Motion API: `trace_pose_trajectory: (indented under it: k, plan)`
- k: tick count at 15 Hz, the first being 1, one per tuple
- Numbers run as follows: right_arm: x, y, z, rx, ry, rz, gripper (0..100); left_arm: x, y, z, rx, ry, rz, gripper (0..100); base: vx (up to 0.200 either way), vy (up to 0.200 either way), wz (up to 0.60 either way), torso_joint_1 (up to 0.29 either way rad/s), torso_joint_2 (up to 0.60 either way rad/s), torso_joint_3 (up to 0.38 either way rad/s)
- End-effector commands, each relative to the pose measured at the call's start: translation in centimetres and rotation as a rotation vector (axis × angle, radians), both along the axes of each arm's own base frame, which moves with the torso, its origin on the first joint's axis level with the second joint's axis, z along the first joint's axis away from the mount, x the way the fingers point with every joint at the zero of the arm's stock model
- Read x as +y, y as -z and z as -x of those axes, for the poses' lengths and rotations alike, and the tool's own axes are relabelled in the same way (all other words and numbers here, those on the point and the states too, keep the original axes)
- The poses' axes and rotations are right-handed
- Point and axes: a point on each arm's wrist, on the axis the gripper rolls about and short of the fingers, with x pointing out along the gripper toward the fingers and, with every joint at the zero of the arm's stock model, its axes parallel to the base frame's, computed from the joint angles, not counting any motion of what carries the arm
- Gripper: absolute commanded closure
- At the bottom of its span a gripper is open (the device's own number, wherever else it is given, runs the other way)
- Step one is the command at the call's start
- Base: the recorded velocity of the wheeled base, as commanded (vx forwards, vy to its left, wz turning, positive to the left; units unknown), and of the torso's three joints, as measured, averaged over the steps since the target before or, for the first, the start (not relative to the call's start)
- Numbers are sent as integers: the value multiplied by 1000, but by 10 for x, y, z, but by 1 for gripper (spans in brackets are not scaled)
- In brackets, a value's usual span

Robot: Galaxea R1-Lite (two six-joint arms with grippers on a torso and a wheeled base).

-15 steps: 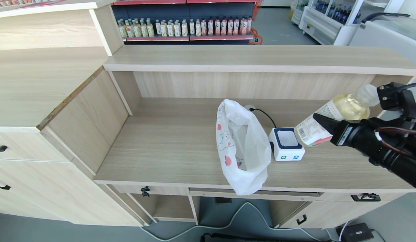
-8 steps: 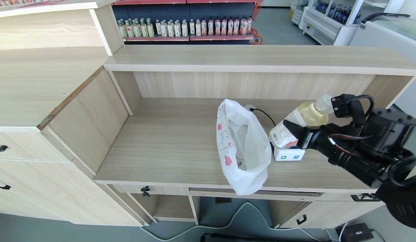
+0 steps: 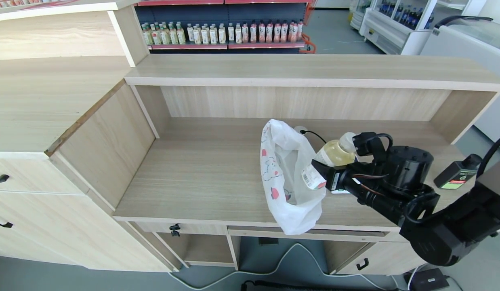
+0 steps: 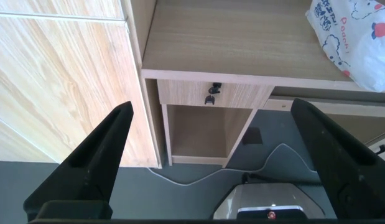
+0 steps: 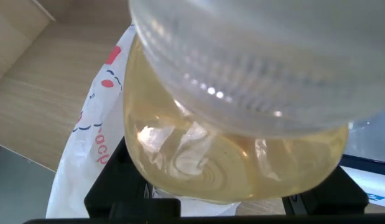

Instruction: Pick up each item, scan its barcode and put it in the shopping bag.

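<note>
A white shopping bag [image 3: 292, 178] with red cartoon prints stands open on the lower counter [image 3: 209, 173]. My right gripper [image 3: 338, 158] is shut on a clear bottle of pale yellow drink [image 3: 312, 177]. The bottle is tilted, its labelled base at the bag's right rim and its white cap toward the arm. The right wrist view shows the same bottle [image 5: 242, 124] close up, with the bag [image 5: 92, 137] under it. The scanner is hidden behind my right arm; its black cable [image 3: 318, 137] runs back along the counter. My left gripper [image 4: 217, 162] hangs open out past the counter's front edge, and the bag [image 4: 354, 37] shows at the corner.
A small dark item with a green label [image 3: 456, 174] lies on the counter at the right. A raised shelf [image 3: 306, 70] runs above the back of the counter. A wooden side panel [image 3: 108, 145] closes the left. Drawers with handles [image 3: 439, 237] sit under the front edge.
My right arm has carried the bottle leftward and down, from right of the scanner, across it, to the bag's rim. The dark item on the right has come into sight.
</note>
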Motion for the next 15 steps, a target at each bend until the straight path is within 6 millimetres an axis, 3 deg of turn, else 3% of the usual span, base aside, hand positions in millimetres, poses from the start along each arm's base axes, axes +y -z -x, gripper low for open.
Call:
trace_pose_trajectory:
  k: [1, 7, 11, 15]
  plan:
    - [4, 21, -8, 35, -15, 14, 100, 0, 0, 0, 0, 0, 0, 0, 0, 0, 0, 0, 0, 0]
    - [4, 37, -9, 17, -84, 17, 100, 0, 0, 0, 0, 0, 0, 0, 0, 0, 0, 0, 0, 0]
    - [-10, 56, -9, 32, -51, 50, 100, 0, 0, 0, 0, 0, 0, 0, 0, 0, 0, 0, 0, 0]
    - [-19, 62, -10, 35, -29, 103, 100, 0, 0, 0, 0, 0, 0, 0, 0, 0, 0, 0, 0, 0]
